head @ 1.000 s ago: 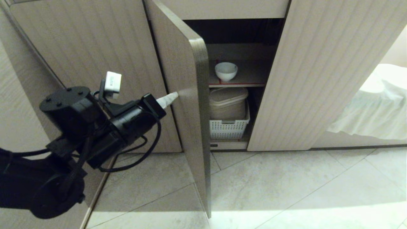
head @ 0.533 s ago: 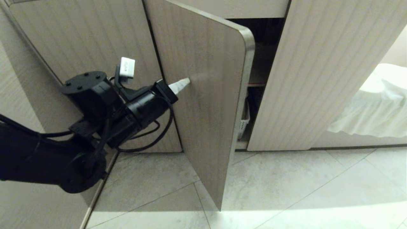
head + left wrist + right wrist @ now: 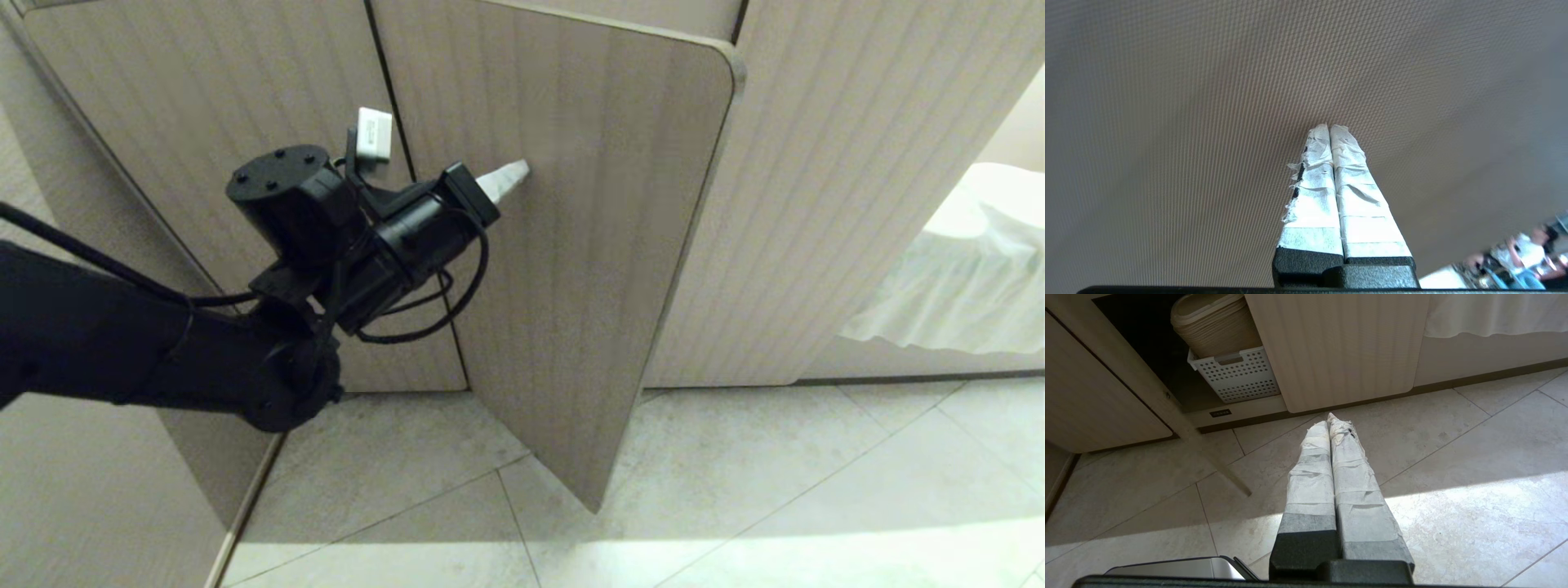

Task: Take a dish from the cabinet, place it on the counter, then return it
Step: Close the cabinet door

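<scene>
One arm is at work: from the left edge of the head view my left arm reaches up and right, and the left gripper sits just left of centre in the upper half, its taped fingers pressed together with nothing between them, the tips against the outer face of the cabinet door. That door stands ajar, its rounded free corner at the upper right of centre and its lower corner hanging above the tiled floor. I cannot see the dish in any view; the door covers the opening of the cabinet from the head camera. Pale stone tiles fill the bottom of the frame, with a bright band of light along the lowest edge. At the far right a white cloth drapes down. In the right wrist view the right gripper hangs over the floor, fingers closed and empty, and past it I see a white perforated basket holding a beige lidded container in the dark cabinet interior.
</scene>
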Tool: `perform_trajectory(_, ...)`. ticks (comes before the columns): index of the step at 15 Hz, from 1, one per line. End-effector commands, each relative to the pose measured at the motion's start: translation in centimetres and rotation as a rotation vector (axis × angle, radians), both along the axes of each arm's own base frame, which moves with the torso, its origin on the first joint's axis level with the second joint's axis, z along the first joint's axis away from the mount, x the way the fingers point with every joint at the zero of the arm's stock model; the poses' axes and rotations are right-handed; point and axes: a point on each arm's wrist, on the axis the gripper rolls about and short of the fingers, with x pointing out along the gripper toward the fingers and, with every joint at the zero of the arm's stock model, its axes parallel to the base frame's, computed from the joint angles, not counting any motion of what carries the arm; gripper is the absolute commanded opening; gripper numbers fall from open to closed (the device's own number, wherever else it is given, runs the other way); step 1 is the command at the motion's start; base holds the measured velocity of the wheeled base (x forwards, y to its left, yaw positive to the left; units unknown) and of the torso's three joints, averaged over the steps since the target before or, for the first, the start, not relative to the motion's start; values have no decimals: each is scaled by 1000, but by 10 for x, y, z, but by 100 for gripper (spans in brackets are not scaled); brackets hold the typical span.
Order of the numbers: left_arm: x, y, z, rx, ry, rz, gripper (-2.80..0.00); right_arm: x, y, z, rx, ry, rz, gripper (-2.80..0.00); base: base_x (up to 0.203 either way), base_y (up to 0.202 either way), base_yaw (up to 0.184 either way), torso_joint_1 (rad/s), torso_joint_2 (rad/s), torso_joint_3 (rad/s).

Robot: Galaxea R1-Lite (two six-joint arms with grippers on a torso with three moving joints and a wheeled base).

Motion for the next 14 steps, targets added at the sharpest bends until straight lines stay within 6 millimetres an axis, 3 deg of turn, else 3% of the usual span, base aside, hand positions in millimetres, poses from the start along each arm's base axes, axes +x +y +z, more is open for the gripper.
perform_trajectory(1, 17, -10, -7, 19, -23, -25, -280, 0, 0, 0, 1, 1, 0, -280, 0, 0, 0, 0, 0, 0)
perform_trajectory(8, 50, -29, -10, 60, -74, -47, -280, 0, 0, 0, 1, 1, 0, -280, 0, 0, 0, 0, 0, 0)
perform_trajectory(14, 94, -41, -31, 134, -169, 25, -280, 0, 0, 0, 1, 1, 0, -280, 0, 0, 0, 0, 0, 0)
